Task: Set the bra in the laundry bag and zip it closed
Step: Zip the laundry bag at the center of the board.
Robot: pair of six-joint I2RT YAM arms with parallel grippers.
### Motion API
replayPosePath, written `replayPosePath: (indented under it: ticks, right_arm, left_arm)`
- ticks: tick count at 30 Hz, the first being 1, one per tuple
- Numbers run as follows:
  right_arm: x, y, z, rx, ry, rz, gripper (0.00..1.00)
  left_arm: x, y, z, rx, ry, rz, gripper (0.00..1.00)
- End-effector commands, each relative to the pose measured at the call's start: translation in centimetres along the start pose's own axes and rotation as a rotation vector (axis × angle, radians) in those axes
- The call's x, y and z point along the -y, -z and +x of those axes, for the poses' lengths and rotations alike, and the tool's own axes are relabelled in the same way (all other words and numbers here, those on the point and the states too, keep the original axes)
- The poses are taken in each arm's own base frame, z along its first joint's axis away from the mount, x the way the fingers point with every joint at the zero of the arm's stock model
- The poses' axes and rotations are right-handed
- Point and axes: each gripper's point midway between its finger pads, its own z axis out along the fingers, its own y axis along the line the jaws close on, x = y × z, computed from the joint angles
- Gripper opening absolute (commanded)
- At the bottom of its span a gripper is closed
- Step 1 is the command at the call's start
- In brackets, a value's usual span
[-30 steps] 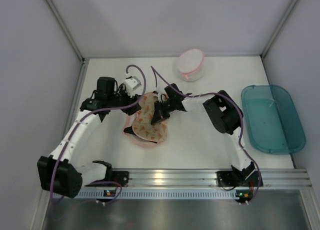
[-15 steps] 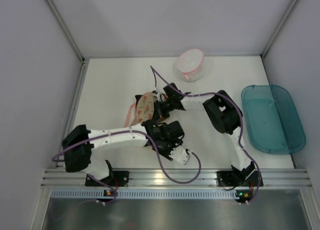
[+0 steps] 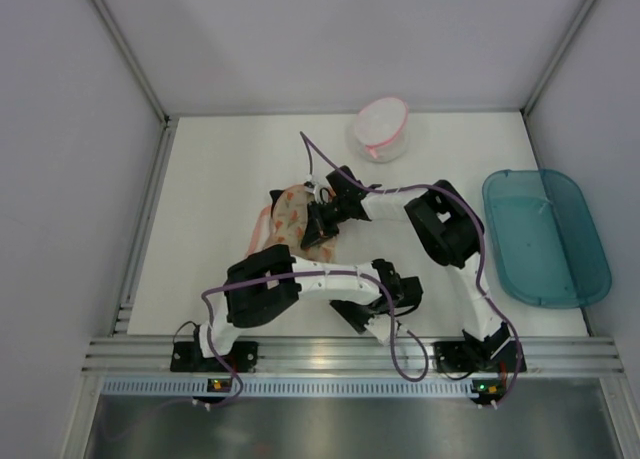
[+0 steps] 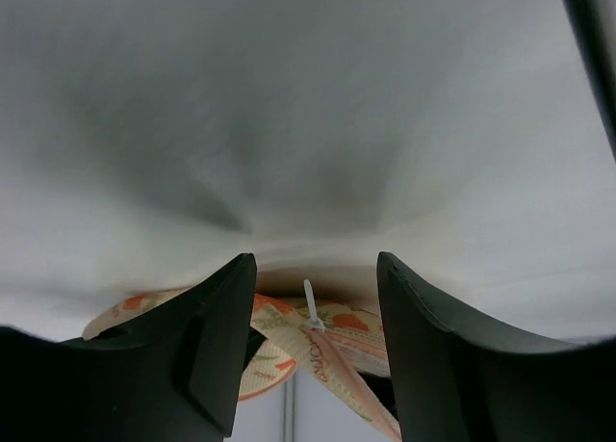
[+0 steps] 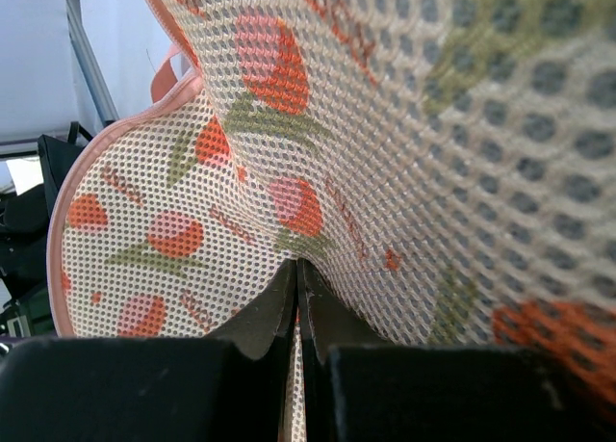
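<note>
The laundry bag (image 3: 290,214), cream mesh with orange-pink print and pink trim, stands bunched up on the white table left of centre. My right gripper (image 3: 318,222) is shut on its mesh, and in the right wrist view the fingertips (image 5: 296,269) pinch a fold of the laundry bag (image 5: 192,201). My left gripper (image 3: 352,317) hovers near the front of the table, to the right of the bag and apart from it. Its jaws (image 4: 313,264) stand open and empty, with the laundry bag's pink zip edge (image 4: 337,351) visible beyond them. Black parts of the bra show at the bag's back left edge and in its folds.
A small white pouch with a pink rim (image 3: 380,129) sits at the back. A teal plastic tub (image 3: 545,237) lies at the right edge. Grey walls enclose three sides, and an aluminium rail (image 3: 330,357) runs along the front.
My left arm has swung from the back left of the bag round to the front right. The bag, lying spread a second ago, is now raised and bunched. The right gripper has stayed put.
</note>
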Motion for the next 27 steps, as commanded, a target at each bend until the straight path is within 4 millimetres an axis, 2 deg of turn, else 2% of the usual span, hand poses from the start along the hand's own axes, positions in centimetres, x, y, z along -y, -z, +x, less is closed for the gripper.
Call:
replayPosePath:
  ticks: [1, 8, 14, 19, 27]
  right_arm:
    - [4.0, -1.8, 3.2, -0.076, -0.070, 0.122, 0.00]
    - [3.9, -1.8, 3.0, -0.075, -0.063, 0.116, 0.00]
    - [4.0, -1.7, 3.4, -0.082, -0.062, 0.117, 0.00]
    - [4.0, -1.7, 3.5, -0.086, -0.060, 0.116, 0.00]
    - [4.0, -1.7, 3.4, -0.086, -0.059, 0.113, 0.00]
  left_arm:
    - [0.8, 0.4, 2.8, -0.149, -0.019, 0.035, 0.59]
    - [0.4, -0.8, 3.5, -0.239, -0.047, 0.042, 0.59]
    - [0.5, -2.1, 3.8, -0.261, -0.053, 0.075, 0.58]
    - [-0.1, -2.6, 4.2, -0.284, -0.045, 0.070, 0.56]
    - [0.5, -3.7, 5.5, -0.333, -0.070, 0.107, 0.54]
